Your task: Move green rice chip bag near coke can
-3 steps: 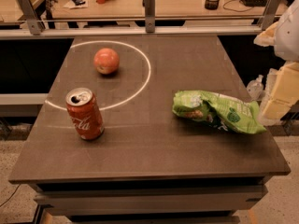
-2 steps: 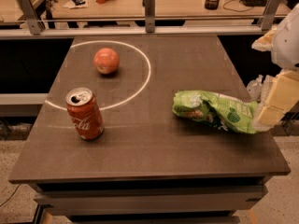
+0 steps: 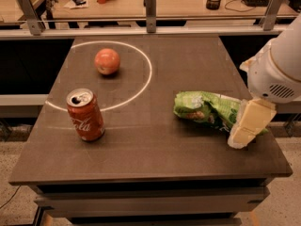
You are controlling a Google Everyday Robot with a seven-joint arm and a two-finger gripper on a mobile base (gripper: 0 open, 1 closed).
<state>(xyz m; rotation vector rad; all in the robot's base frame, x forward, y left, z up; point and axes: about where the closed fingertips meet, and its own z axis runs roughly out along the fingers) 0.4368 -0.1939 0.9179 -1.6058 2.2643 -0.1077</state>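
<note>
The green rice chip bag [image 3: 207, 109] lies on its side on the right part of the dark table [image 3: 155, 149]. The coke can [image 3: 85, 115] stands upright at the front left, well apart from the bag. My gripper [image 3: 244, 128] hangs from the white arm at the right edge and sits at the bag's right end, covering it. The bag rests on the table.
A reddish-orange apple [image 3: 107, 61] sits inside a white painted circle [image 3: 146, 74] at the back left. A metal rail [image 3: 150, 13] with posts runs along the table's far edge. Desks with clutter stand beyond it.
My arm has come further into view from the right and lowered, with the gripper now over the bag's right end. The bag, can and apple have not moved.
</note>
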